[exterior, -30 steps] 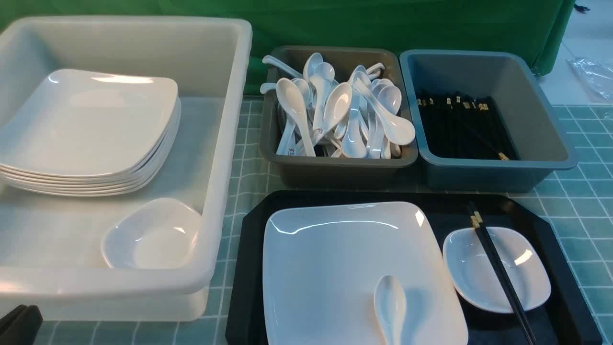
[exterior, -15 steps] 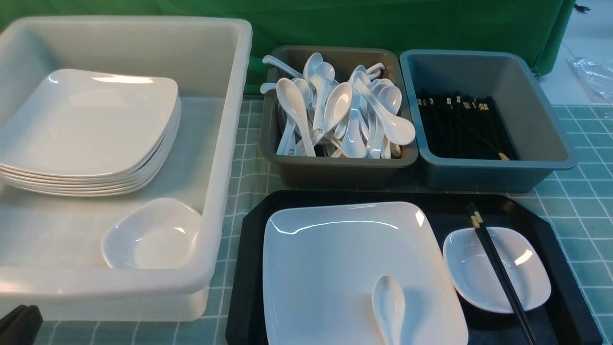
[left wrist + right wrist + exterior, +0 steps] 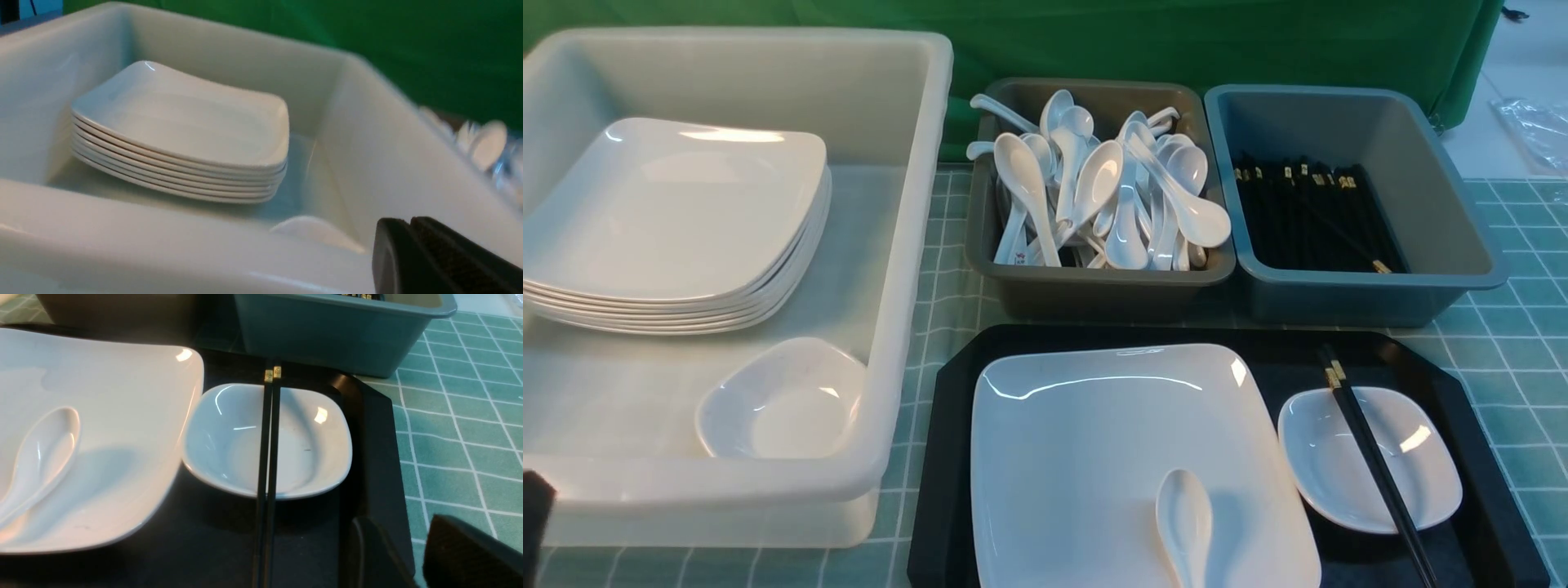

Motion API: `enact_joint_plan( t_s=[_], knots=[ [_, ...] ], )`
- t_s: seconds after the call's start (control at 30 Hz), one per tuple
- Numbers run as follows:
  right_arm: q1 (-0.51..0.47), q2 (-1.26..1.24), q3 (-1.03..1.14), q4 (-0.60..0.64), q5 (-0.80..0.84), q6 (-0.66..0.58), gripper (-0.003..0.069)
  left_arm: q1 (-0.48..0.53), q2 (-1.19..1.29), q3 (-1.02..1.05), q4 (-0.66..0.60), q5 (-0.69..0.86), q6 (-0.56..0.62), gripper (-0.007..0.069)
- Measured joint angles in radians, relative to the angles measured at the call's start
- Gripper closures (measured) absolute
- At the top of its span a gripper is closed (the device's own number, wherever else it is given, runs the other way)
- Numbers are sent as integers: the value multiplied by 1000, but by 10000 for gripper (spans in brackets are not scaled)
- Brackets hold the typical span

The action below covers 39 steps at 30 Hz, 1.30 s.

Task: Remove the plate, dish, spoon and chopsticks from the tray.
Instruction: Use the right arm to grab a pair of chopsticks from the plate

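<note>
The black tray (image 3: 938, 457) lies at the front centre-right. On it sits the large white plate (image 3: 1094, 441), with the white spoon (image 3: 1184, 523) lying on its near part. To the plate's right is the small white dish (image 3: 1413, 482), and the black chopsticks (image 3: 1376, 465) lie across it. My right gripper (image 3: 397, 517) is open and empty, over the tray's right rim (image 3: 380, 449), near the dish (image 3: 229, 437) and chopsticks (image 3: 267, 457). The plate (image 3: 114, 416) and spoon (image 3: 41, 453) also show there. My left gripper (image 3: 410, 222) is shut and empty, by the tub's near wall; it is a dark shape (image 3: 533, 523) at the front left edge.
A large white tub (image 3: 907, 245) on the left holds a stack of plates (image 3: 678, 220) and a small dish (image 3: 784, 400). Behind the tray stand a grey bin (image 3: 1094, 290) of spoons and a blue-grey bin (image 3: 1429, 180) of chopsticks. A green-checked cloth covers the table.
My left gripper has risen at the front view's left edge and now stands more upright. The tableware on the tray has not moved.
</note>
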Motion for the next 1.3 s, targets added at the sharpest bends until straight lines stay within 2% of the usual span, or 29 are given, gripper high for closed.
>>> enact_joint_plan(
  t_s=[0.13,0.33,0.4,0.47,0.6,0.67,0.73,0.9,1.0,1.13,1.3],
  knots=[
    [0,0,0,0,0,0,417,0,0,0,-126,-86,-36,612],
    [0,0,0,0,0,0,417,0,0,-4,-155,-108,-165,612],
    [0,0,0,0,0,0,417,0,-1,-54,-141,-25,-168,612],
    [0,0,0,0,0,0,417,0,7,-157,-93,90,-120,612],
    [0,0,0,0,0,0,417,-4,151,-395,36,336,-35,612],
    [0,0,0,0,0,0,417,-14,201,-444,65,392,-24,612],
    [0,0,0,0,0,0,417,-98,345,-544,121,520,-10,612],
    [0,0,0,0,0,0,417,-285,507,-621,157,596,9,612],
    [0,0,0,0,0,0,417,-399,616,-627,166,561,13,612],
    [0,0,0,0,0,0,417,-510,757,-628,169,415,55,612],
    [0,0,0,0,0,0,417,-551,835,-628,168,321,89,612]
  ],
)
